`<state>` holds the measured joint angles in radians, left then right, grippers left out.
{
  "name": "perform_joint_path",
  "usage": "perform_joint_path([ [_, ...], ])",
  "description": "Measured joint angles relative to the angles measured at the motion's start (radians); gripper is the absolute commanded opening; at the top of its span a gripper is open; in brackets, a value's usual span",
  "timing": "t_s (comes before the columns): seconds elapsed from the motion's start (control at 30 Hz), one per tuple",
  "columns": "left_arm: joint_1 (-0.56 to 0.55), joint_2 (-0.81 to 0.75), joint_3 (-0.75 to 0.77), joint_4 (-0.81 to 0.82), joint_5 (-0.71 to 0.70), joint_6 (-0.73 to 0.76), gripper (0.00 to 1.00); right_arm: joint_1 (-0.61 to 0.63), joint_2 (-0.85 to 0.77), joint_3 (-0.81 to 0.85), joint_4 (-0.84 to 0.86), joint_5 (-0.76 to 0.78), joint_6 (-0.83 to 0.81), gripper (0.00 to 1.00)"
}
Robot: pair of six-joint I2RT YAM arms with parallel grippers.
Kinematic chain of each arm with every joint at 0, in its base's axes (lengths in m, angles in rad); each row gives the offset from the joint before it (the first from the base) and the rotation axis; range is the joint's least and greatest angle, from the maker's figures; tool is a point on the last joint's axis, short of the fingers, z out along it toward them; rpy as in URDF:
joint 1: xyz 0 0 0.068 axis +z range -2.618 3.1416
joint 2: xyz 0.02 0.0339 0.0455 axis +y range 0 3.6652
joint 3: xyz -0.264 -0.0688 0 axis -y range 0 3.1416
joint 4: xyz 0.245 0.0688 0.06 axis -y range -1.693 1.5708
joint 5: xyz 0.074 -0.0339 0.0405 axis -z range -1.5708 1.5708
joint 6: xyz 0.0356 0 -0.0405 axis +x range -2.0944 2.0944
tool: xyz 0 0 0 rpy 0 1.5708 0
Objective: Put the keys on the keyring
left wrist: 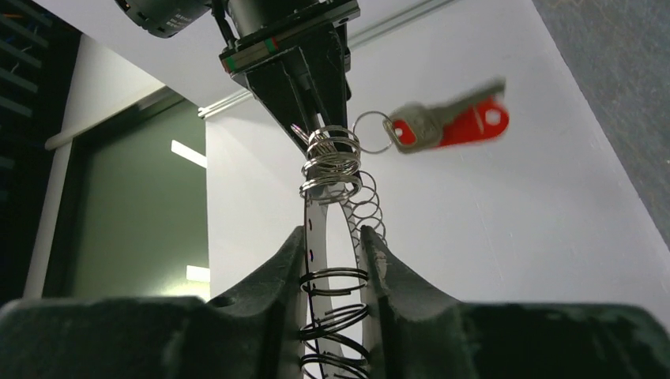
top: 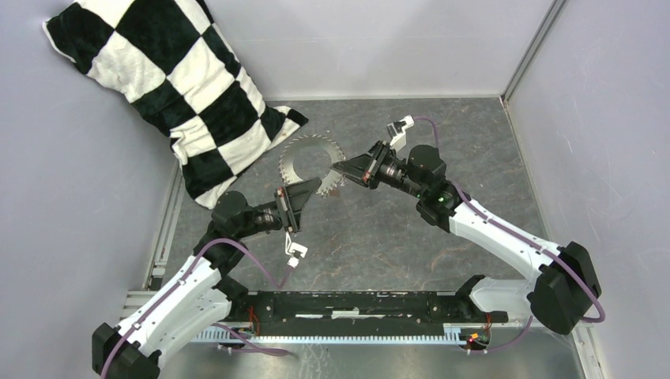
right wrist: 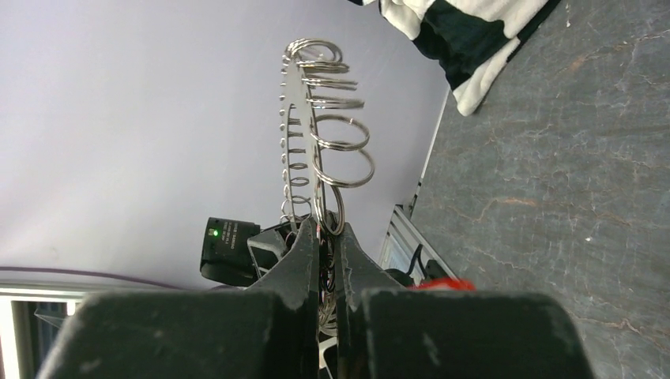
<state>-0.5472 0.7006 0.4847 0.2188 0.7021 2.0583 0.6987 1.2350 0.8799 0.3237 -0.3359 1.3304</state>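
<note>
The keyring point(top: 288, 162), a toothed disc fringed with small wire rings, is held off the grey floor between both grippers. My left gripper point(top: 304, 192) grips its near edge; in the left wrist view its fingers point(left wrist: 296, 260) press the band and rings of the keyring point(left wrist: 320, 221) between them. My right gripper point(top: 338, 168) is shut on the disc's right edge, its jaws point(right wrist: 325, 227) pinching the keyring point(right wrist: 296, 103). The keys point(left wrist: 442, 125), red-headed and blurred, hang from a small ring beside the right gripper's tip point(left wrist: 316, 118). A red sliver of the keys point(right wrist: 442, 283) shows behind the right finger.
A black-and-white checkered pillow point(top: 182, 87) leans in the back left corner, close to the disc. Pale walls close in the grey floor point(top: 411, 229) on three sides. A metal rail point(top: 355, 304) runs along the near edge between the arm bases.
</note>
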Motion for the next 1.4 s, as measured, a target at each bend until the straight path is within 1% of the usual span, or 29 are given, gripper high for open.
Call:
perform_joint_path([
  [0.13,-0.013,0.0,0.015,-0.01,-0.023,0.0,0.02,0.0,-0.002,-0.002,0.013,-0.003,-0.008,0.12],
  [0.2,-0.023,-0.005,0.035,-0.055,-0.034,-0.009,0.02,-0.005,-0.006,-0.001,0.018,-0.009,-0.032,0.22],
  [0.3,-0.04,-0.021,0.093,-0.164,-0.039,-0.102,0.02,-0.025,-0.02,0.018,-0.014,-0.039,-0.113,0.35],
  [0.33,-0.044,-0.028,0.123,-0.203,-0.038,-0.152,0.02,-0.035,-0.026,0.026,-0.032,-0.054,-0.144,0.48],
  [0.37,-0.045,-0.039,0.159,-0.24,-0.037,-0.214,0.02,-0.06,-0.035,0.039,-0.061,-0.079,-0.193,0.66],
  [0.4,-0.045,-0.051,0.195,-0.27,-0.033,-0.278,0.02,-0.085,-0.042,0.049,-0.082,-0.095,-0.228,0.88],
  [0.43,-0.044,-0.06,0.225,-0.298,-0.027,-0.334,0.02,-0.106,-0.047,0.057,-0.097,-0.111,-0.244,0.98],
  [0.53,-0.044,-0.075,0.322,-0.387,0.009,-0.532,0.02,-0.202,-0.068,0.113,-0.173,-0.182,-0.37,0.98],
  [0.6,-0.044,-0.08,0.357,-0.421,0.028,-0.639,0.02,-0.252,-0.087,0.156,-0.234,-0.23,-0.469,0.98],
  [0.67,-0.044,-0.073,0.381,-0.453,0.049,-0.761,0.02,-0.272,-0.105,0.193,-0.28,-0.267,-0.565,0.98],
  [0.77,-0.044,-0.029,0.43,-0.497,0.081,-0.961,0.02,-0.276,-0.166,0.209,-0.311,-0.317,-0.76,0.98],
  [0.83,-0.044,0.016,0.478,-0.508,0.1,-1.121,0.02,-0.276,-0.235,0.171,-0.262,-0.352,-0.861,0.98],
  [0.9,-0.044,0.051,0.514,-0.493,0.11,-1.275,0.02,-0.274,-0.319,0.098,-0.164,-0.404,-0.932,0.98],
  [0.93,-0.044,0.064,0.524,-0.48,0.112,-1.346,0.02,-0.271,-0.35,0.068,-0.121,-0.429,-0.959,0.96],
  [1.0,-0.044,0.086,0.534,-0.436,0.114,-1.518,0.02,-0.257,-0.39,0.02,-0.034,-0.48,-1.005,0.87],
  [1.07,-0.044,0.099,0.539,-0.396,0.118,-1.656,0.02,-0.233,-0.398,0.002,0.045,-0.535,-1.041,0.79],
  [1.1,-0.044,0.108,0.546,-0.38,0.12,-1.724,0.02,-0.224,-0.393,0.001,0.07,-0.557,-1.052,0.77],
  [1.2,-0.04,0.15,0.593,-0.314,0.121,-1.933,0.02,-0.216,-0.375,0.001,0.117,-0.608,-1.077,0.78],
  [1.33,-0.016,0.206,0.665,-0.234,0.139,-2.16,0.02,-0.216,-0.386,-0.056,0.196,-0.64,-1.064,0.87],
  [1.4,-0.006,0.228,0.694,-0.203,0.146,-2.238,0.02,-0.215,-0.414,-0.105,0.21,-0.638,-1.063,0.89],
])
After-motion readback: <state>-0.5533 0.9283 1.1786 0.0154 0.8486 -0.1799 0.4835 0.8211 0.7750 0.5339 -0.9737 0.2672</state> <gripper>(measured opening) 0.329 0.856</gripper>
